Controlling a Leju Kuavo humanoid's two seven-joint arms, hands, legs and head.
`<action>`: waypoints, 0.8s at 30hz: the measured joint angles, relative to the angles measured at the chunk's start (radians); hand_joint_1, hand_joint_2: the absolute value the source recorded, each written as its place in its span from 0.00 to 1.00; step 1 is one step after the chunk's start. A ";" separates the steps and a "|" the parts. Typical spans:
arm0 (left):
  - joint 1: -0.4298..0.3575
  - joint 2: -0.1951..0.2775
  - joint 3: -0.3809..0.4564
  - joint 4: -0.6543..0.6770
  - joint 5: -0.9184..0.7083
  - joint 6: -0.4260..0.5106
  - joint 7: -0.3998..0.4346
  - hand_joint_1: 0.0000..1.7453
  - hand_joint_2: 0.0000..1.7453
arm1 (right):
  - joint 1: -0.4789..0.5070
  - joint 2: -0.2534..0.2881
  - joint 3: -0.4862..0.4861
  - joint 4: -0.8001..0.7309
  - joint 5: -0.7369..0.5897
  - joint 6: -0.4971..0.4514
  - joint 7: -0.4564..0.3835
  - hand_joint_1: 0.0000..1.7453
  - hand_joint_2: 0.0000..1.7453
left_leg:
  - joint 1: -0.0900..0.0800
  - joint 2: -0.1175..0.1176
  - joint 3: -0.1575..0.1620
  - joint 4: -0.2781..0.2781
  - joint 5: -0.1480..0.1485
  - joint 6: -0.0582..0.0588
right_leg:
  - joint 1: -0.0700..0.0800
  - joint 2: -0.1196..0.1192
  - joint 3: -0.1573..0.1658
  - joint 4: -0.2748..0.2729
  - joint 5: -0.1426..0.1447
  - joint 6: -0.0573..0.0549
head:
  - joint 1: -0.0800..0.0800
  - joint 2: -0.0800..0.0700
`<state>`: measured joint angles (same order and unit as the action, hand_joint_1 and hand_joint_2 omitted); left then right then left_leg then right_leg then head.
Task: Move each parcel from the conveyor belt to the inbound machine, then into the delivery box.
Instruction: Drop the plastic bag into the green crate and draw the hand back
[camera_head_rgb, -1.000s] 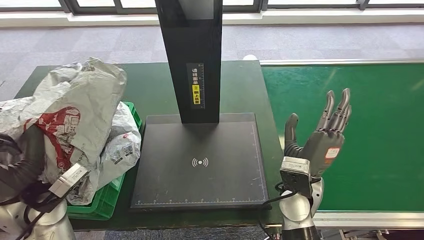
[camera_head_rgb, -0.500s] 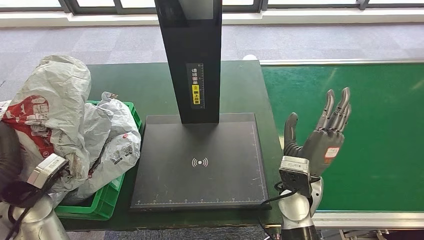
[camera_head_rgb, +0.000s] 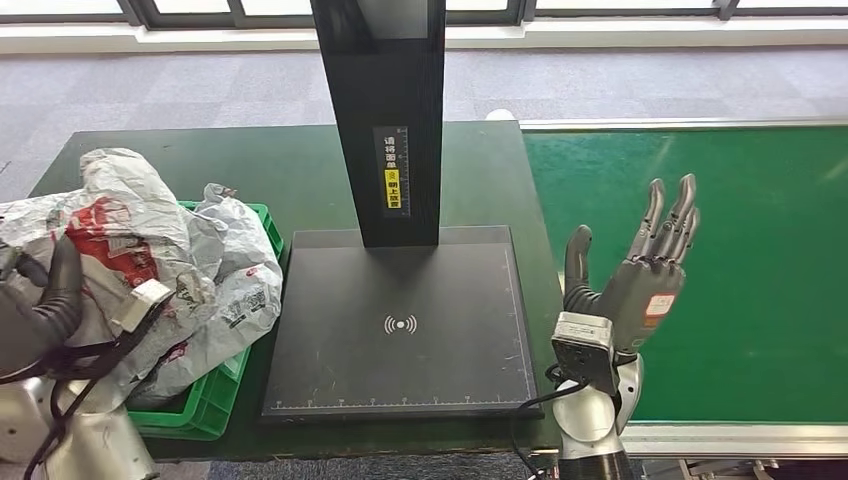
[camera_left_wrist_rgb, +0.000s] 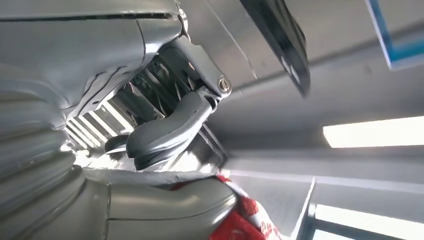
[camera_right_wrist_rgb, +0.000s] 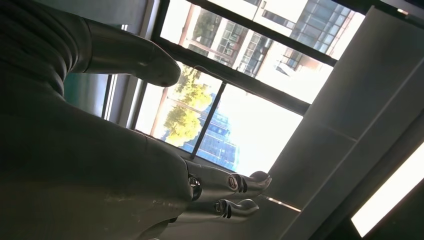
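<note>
My left hand (camera_head_rgb: 45, 315) grips a crumpled grey parcel with red print (camera_head_rgb: 120, 240) and holds it low over the green delivery box (camera_head_rgb: 212, 402) at the table's left. The left wrist view shows the thumb and fingers (camera_left_wrist_rgb: 165, 130) against the same parcel (camera_left_wrist_rgb: 240, 220). A second grey parcel (camera_head_rgb: 240, 295) lies in the box. The black inbound machine (camera_head_rgb: 400, 320), a flat pad with a tall post, stands empty in the middle. My right hand (camera_head_rgb: 635, 285) is raised and open, fingers spread, at the edge of the green conveyor belt (camera_head_rgb: 750, 230), with nothing in it.
The dark green table (camera_head_rgb: 300, 170) carries the box and the machine. No parcel shows on the belt. Grey carpet lies beyond the table. The right wrist view shows my open hand (camera_right_wrist_rgb: 240, 195) against windows and the ceiling.
My left hand has lowered the red-printed parcel a little over the green box. The right hand has stayed put.
</note>
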<state>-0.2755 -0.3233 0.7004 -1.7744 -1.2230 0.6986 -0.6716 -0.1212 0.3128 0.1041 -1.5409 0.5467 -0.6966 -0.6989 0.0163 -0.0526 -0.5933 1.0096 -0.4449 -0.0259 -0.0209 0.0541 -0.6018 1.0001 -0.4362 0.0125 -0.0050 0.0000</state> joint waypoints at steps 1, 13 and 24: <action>-0.007 -0.003 0.002 0.023 -0.016 0.000 0.005 1.00 1.00 | 0.002 0.000 0.000 -0.004 0.000 0.000 0.000 0.00 1.00 | 0.000 0.000 0.000 0.000 0.000 0.000 | 0.000 0.001 0.000 0.000 0.000 0.000 | 0.000 0.000; 0.003 -0.008 -0.041 0.115 -0.145 0.000 0.146 0.21 1.00 | 0.021 -0.001 0.000 -0.027 -0.006 0.000 0.000 0.00 1.00 | 0.000 0.002 0.000 0.000 0.000 -0.001 | 0.000 0.003 -0.001 0.000 0.000 -0.001 | 0.000 0.000; 0.007 -0.007 -0.101 0.181 -0.220 0.000 0.198 0.00 1.00 | 0.028 -0.001 0.000 -0.033 0.004 0.005 0.000 0.00 1.00 | 0.000 0.002 0.000 0.000 0.000 -0.001 | 0.000 0.003 -0.001 0.000 0.001 -0.001 | 0.000 0.000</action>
<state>-0.2683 -0.3306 0.5992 -1.5932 -1.4432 0.6981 -0.4734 -0.0936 0.3117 0.1041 -1.5734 0.5510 -0.6919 -0.6988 0.0165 -0.0504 -0.5933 1.0096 -0.4453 -0.0264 -0.0206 0.0566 -0.6029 1.0002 -0.4357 0.0116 -0.0049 0.0000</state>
